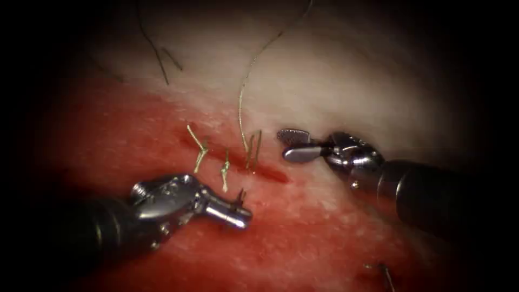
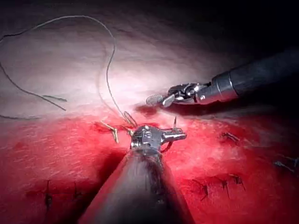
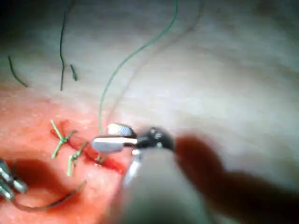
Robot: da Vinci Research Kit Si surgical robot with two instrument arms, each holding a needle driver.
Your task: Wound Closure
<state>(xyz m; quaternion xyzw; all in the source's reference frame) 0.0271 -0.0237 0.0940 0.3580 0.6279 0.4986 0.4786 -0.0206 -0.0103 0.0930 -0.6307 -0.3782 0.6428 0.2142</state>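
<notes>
My left hand (image 1: 240,213) grips the needle (image 3: 51,201) near its tail, below the cut (image 1: 243,162); my right hand (image 1: 292,145) hovers open, empty, right of the cut, seemingly ready to receive.

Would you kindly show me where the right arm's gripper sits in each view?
Endoscope: right gripper, open and empty, right of the cut.
Left wrist: right gripper beyond the left gripper, which holds the needle.
Right wrist: right gripper over the cut's end.
Shared landmark: the long thread.
</notes>
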